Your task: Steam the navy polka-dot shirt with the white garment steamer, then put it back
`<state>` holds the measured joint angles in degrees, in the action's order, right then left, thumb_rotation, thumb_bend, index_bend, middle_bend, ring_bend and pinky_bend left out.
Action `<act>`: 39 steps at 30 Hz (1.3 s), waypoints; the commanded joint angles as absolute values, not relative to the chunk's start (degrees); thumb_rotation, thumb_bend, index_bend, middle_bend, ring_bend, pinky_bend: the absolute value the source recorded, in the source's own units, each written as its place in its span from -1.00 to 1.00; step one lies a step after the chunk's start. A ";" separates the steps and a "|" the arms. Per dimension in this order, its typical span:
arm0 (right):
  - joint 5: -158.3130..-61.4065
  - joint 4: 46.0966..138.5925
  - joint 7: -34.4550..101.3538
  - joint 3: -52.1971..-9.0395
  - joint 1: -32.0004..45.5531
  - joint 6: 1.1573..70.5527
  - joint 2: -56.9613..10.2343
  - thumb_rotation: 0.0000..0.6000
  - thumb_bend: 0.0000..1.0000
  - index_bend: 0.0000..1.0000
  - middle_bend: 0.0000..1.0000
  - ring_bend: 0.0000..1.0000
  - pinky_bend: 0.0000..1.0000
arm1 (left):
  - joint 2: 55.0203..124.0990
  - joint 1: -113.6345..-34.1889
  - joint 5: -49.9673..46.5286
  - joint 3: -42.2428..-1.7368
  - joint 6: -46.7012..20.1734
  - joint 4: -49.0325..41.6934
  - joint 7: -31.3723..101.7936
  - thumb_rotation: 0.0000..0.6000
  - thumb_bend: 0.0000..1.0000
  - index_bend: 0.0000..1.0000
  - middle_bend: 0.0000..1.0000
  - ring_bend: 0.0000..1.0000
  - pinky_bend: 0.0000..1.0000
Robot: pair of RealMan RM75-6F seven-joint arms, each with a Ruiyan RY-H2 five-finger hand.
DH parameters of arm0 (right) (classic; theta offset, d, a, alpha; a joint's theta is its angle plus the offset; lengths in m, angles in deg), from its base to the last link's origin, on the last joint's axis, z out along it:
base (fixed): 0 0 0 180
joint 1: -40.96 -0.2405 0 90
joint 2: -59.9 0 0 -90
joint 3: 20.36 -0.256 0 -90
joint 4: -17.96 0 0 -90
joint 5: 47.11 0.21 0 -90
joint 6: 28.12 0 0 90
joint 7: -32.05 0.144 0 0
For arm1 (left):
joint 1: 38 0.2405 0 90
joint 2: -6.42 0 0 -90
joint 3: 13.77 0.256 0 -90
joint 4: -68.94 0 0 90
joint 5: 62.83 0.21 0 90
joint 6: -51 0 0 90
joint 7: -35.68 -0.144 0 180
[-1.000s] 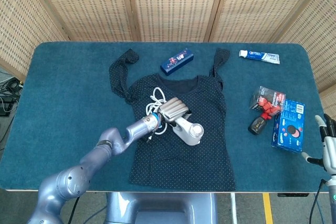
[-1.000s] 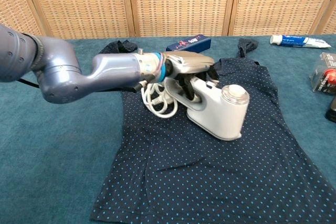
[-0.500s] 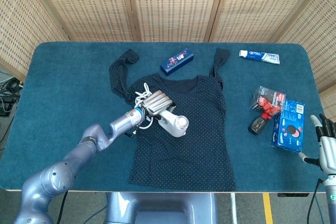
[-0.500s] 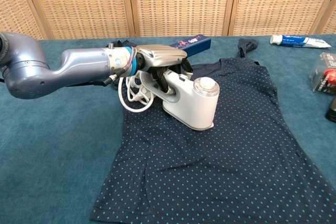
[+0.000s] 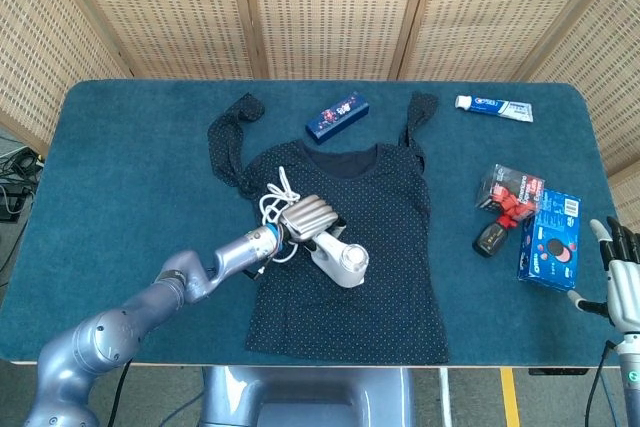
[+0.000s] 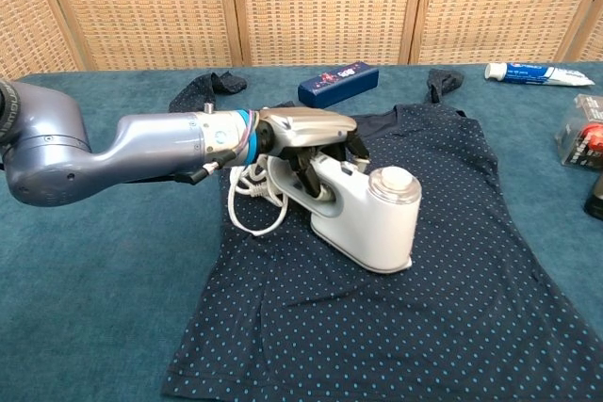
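The navy polka-dot shirt (image 5: 350,277) (image 6: 452,280) lies flat in the middle of the table, sleeves spread toward the back. My left hand (image 5: 305,217) (image 6: 306,134) grips the handle of the white garment steamer (image 5: 343,261) (image 6: 372,218), whose base rests on the shirt's left middle. Its white cord (image 5: 272,202) (image 6: 252,204) loops beside the wrist. At the far right edge of the head view my right hand (image 5: 622,282) hovers with its fingers spread, holding nothing.
A blue box (image 5: 336,115) (image 6: 337,83) lies behind the shirt's collar. A toothpaste tube (image 5: 494,107) (image 6: 537,72) sits at the back right. On the right side are a red-and-black packet (image 5: 510,194), a small black item (image 5: 489,240) and a blue carton (image 5: 550,238).
The left hand slid the steamer up and left across the shirt, then back down and right toward the middle. The cord trailed along. The right hand barely shifted.
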<state>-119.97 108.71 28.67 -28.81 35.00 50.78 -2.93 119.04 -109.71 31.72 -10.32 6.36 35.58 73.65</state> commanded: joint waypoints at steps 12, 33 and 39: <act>-119.98 108.76 28.33 -28.66 34.92 50.62 -3.02 1.00 -1.00 -1.00 -1.00 -1.00 -1.00 | 118.32 -109.67 33.60 -9.28 4.37 34.25 71.11 1.00 0.70 1.00 0.89 0.80 1.00; -119.92 108.74 27.67 -28.39 34.57 50.04 -3.41 1.00 -1.00 -1.00 -1.00 -1.00 -1.00 | 119.10 -102.12 31.80 -8.76 0.17 46.14 74.33 1.00 0.70 1.00 0.89 0.80 1.00; -119.91 108.73 27.86 -28.43 34.59 50.08 -3.35 1.00 -1.00 -1.00 -1.00 -1.00 -1.00 | 121.05 -101.61 32.85 -8.18 -2.34 45.49 75.76 1.00 0.70 1.00 0.89 0.80 1.00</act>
<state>-119.91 108.73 27.86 -28.42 34.59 50.08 -3.36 120.52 -101.66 32.44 -8.36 -1.53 45.79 75.39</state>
